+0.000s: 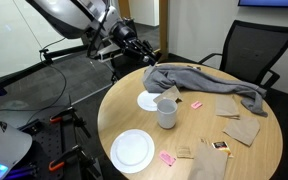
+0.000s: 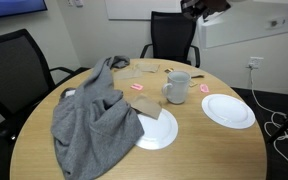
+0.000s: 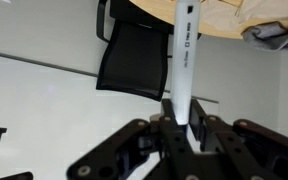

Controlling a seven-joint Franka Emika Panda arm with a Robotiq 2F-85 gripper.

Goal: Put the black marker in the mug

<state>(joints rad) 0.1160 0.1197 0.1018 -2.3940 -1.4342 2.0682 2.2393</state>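
One marker (image 3: 187, 60) juts straight from end effector (image 3: 189, 128)

The mug (image 1: 166, 113) stands mid-table (image 1: 117, 115) between two plates: the near plate (image 1: 132, 150) by the edge, the far plate (image 1: 147, 100) partly under the cloth (image 1: 209, 82). Well apart from the mug hangs the gripper (image 1: 136, 47), with the marker (image 3: 185, 60) clamped between its fingers.

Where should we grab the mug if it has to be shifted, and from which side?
Probably the rim wall, from straight above, with one finger inside and one outside. The mug stands upright with its mouth open upward. A white plate lies close beside it, so a side approach looks tighter. The gripper is shut on the black marker.
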